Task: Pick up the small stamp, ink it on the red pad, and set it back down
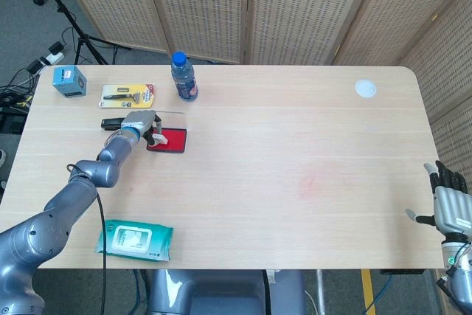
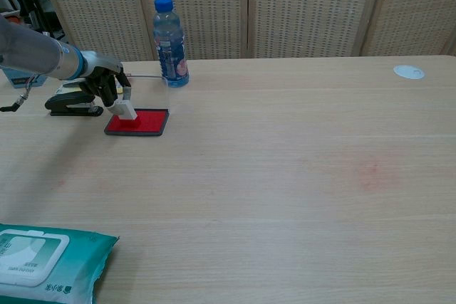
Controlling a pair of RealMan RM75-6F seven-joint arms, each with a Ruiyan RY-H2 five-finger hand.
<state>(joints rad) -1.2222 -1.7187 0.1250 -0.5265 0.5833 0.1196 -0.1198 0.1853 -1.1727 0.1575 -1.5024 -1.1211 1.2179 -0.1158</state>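
Observation:
My left hand (image 2: 105, 87) (image 1: 141, 125) holds the small white stamp (image 2: 126, 109) (image 1: 158, 138) at the left end of the red ink pad (image 2: 137, 122) (image 1: 168, 140). The stamp is tilted, its base just above or at the pad's surface; contact cannot be told. The pad's clear lid stands open behind it. My right hand (image 1: 448, 203) hangs off the table's right edge, fingers spread, holding nothing.
A black stapler (image 2: 73, 104) lies just left of the pad. A blue-capped water bottle (image 2: 169, 33) stands behind it. A wet-wipes pack (image 2: 43, 260) lies at the near left. A carded tool pack (image 1: 127, 94), a blue box (image 1: 69, 80) and a white disc (image 1: 365, 88) lie farther back.

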